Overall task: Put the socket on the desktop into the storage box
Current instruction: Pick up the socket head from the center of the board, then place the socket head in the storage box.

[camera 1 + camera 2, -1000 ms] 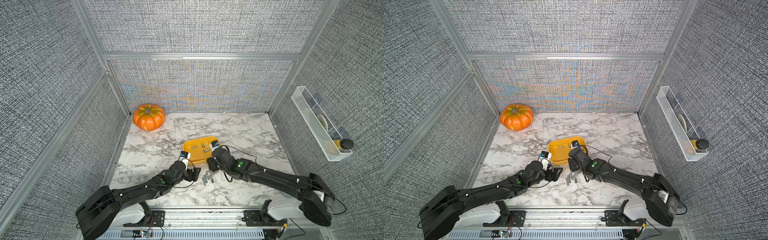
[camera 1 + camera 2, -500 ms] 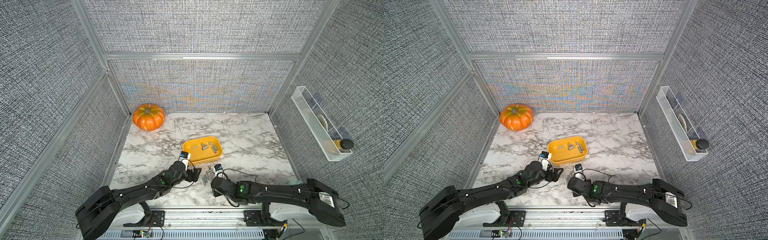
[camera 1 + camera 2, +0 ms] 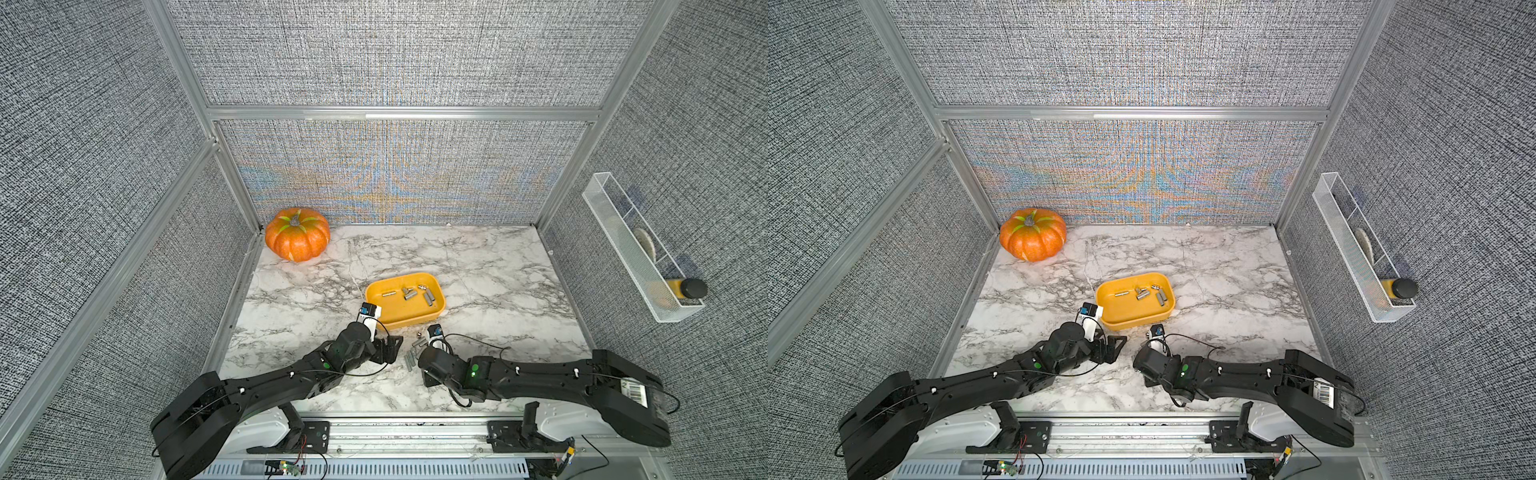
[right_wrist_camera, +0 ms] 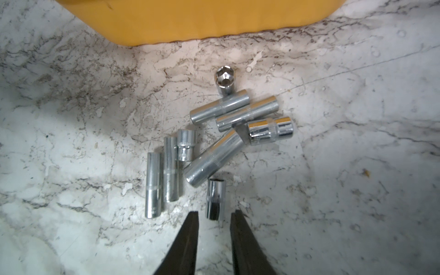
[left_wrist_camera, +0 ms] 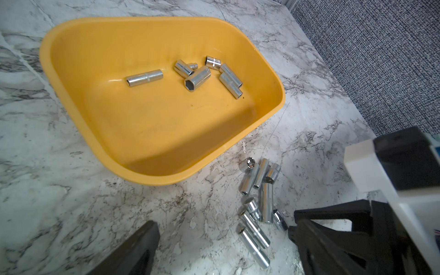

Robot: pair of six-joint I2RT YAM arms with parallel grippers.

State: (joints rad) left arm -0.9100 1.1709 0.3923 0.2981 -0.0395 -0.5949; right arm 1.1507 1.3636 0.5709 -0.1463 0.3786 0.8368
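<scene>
Grey woven panels in aluminium framing wall off a white marble worktop (image 3: 478, 266). One orange pumpkin (image 3: 297, 240) sits in the far left corner, and one white wire basket (image 3: 636, 257) hangs on the right wall. One yellow storage box (image 3: 409, 325) holds seven sockets (image 5: 144, 78). Nine loose sockets (image 4: 214, 158) lie bunched on the worktop just in front of it. The right tool (image 4: 215, 214), jaws narrow, straddles the end of the nearest socket (image 4: 215, 198), not clamped. The left tool (image 5: 221, 221) gapes wide beside the pile.
</scene>
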